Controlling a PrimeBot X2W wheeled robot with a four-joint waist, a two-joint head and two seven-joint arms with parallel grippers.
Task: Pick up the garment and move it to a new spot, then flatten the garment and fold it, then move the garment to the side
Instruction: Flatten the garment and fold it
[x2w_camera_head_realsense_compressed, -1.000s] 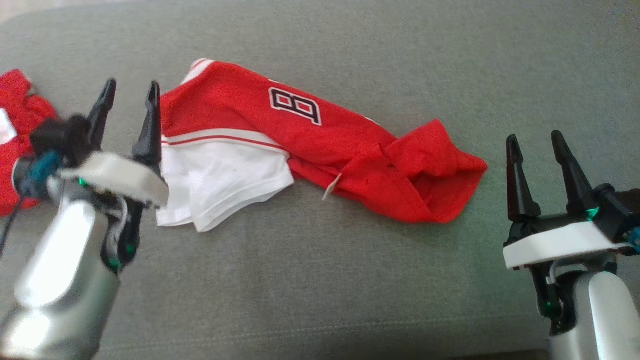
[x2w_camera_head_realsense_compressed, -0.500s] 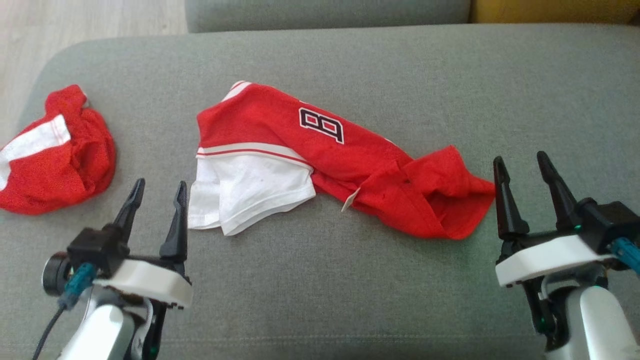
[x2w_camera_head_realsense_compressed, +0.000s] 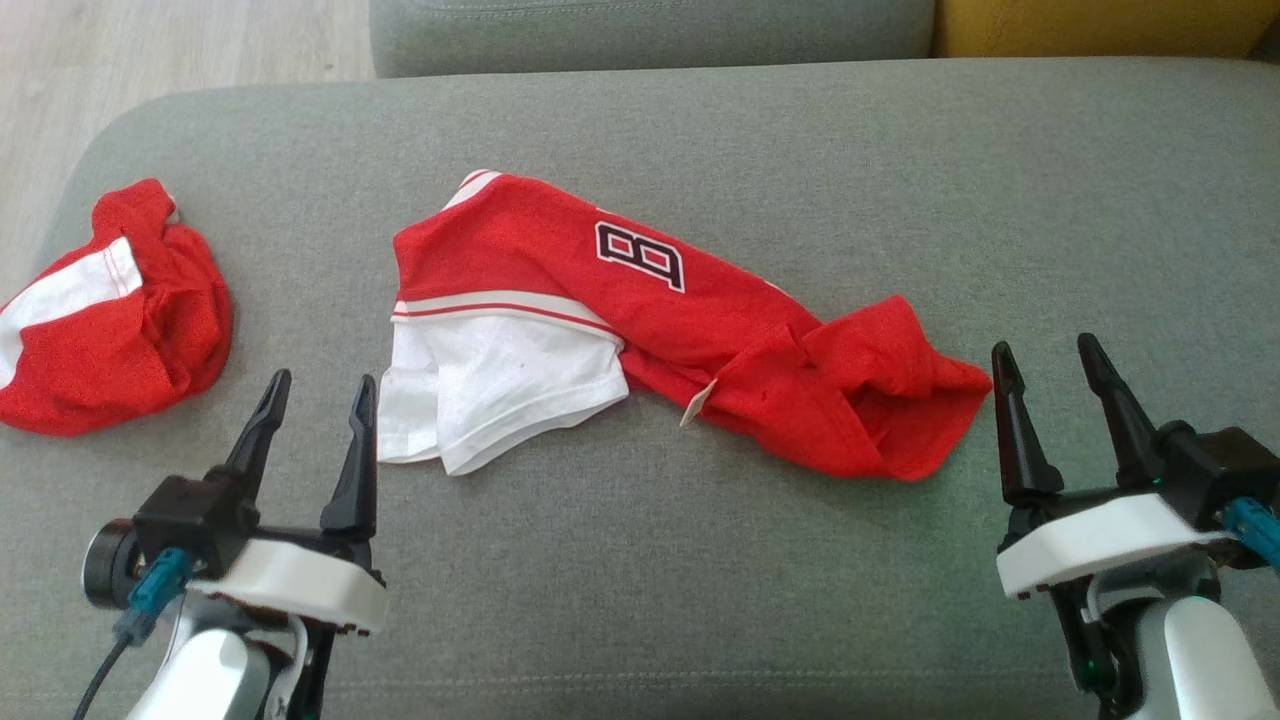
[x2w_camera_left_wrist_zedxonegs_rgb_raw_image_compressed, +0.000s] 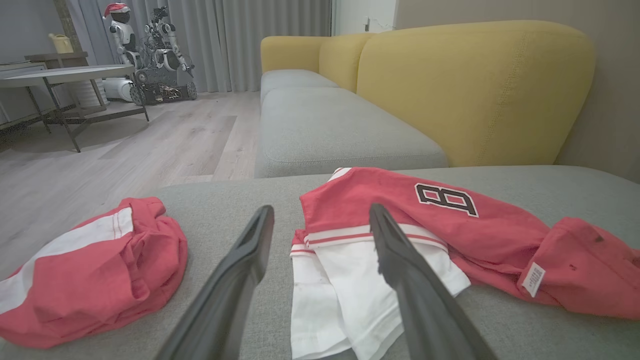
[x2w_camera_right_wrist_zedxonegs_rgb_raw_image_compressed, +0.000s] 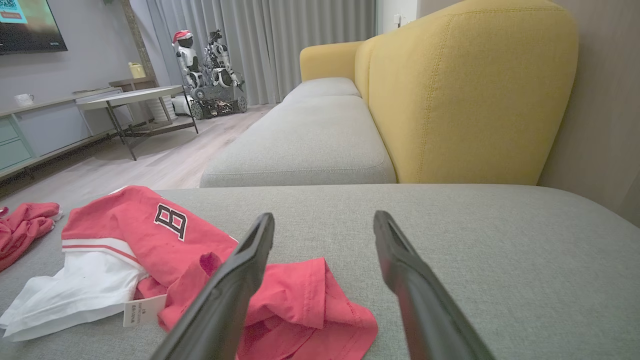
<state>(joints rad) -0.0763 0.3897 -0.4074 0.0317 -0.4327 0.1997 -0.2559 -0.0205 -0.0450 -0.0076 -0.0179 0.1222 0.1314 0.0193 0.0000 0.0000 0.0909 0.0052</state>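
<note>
Garment (x2w_camera_head_realsense_compressed: 640, 310) lies rumpled mid-cushion on the grey sofa (x2w_camera_head_realsense_compressed: 700, 600), just beyond our left gripper (x2w_camera_head_realsense_compressed: 325, 378) and right gripper (x2w_camera_head_realsense_compressed: 1043, 343), both spread wide and empty. We judge it light and limp, so we should pinch the near white hem and the bunched red end. Farther left, a second red bundle (x2w_camera_head_realsense_compressed: 110, 320) sits well apart and looks unlikely to obstruct us.

A red-and-white jersey garment (x2w_camera_head_realsense_compressed: 640, 320) lies across the middle of the grey fabric sofa cushion (x2w_camera_head_realsense_compressed: 700, 580). A crumpled red-and-white cloth (x2w_camera_head_realsense_compressed: 110, 320) lies well apart to its left, near the cushion's left edge. The left gripper (x2w_camera_head_realsense_compressed: 323, 378) stands before and just beside the garment's left end. The right gripper (x2w_camera_head_realsense_compressed: 1043, 343) stands just right of its right end. Behind the cushion lies a second grey seat cushion (x2w_camera_head_realsense_compressed: 650, 35), with pale wooden floor (x2w_camera_head_realsense_compressed: 180, 45) to its left and a yellow upholstered backrest (x2w_camera_head_realsense_compressed: 1100, 25) to its right.
</note>
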